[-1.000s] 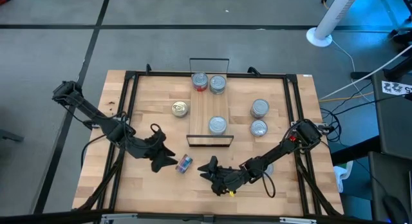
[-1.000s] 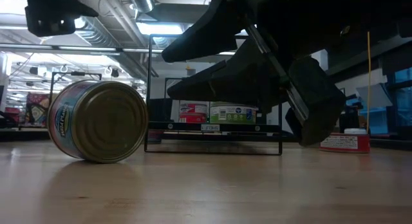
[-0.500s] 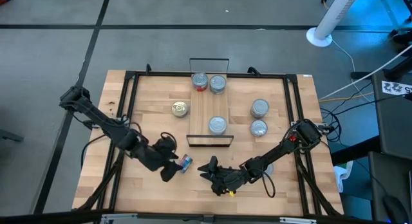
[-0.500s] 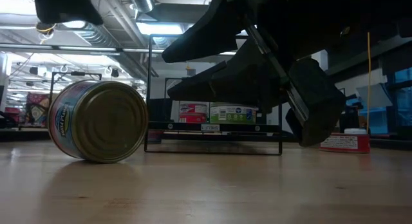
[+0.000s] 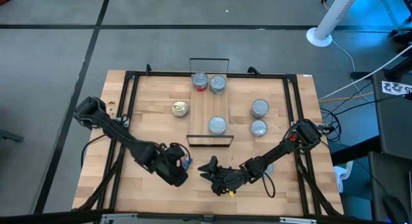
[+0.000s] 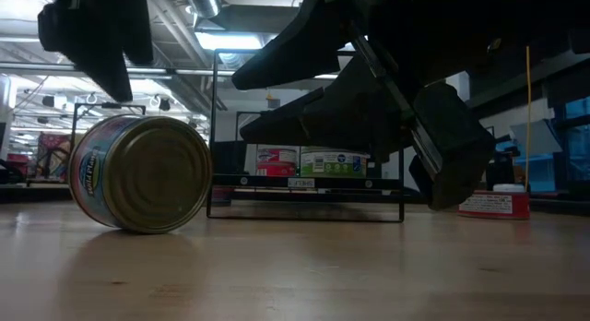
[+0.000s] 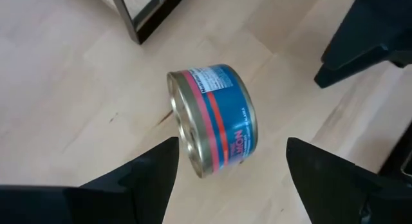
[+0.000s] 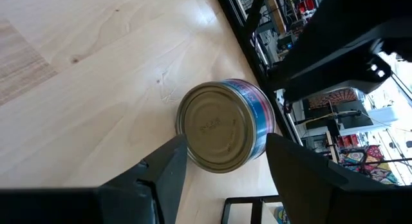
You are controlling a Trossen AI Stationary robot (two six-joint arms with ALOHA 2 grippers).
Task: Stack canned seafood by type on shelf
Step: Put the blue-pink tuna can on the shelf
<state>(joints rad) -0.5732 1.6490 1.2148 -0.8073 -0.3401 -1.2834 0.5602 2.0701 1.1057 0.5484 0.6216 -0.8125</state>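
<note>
Your left gripper (image 7: 225, 169) hangs spread wide just above the blue-and-red tin (image 7: 215, 118), which lies on its side on the tabletop (image 5: 154, 124) near the shelf (image 5: 211, 114), untouched. Your right gripper (image 8: 225, 169) sits low beside that tin, fingers parted and empty. Three tins (image 5: 217, 125) stand on the shelf; four more stand on the tabletop around it.
</note>
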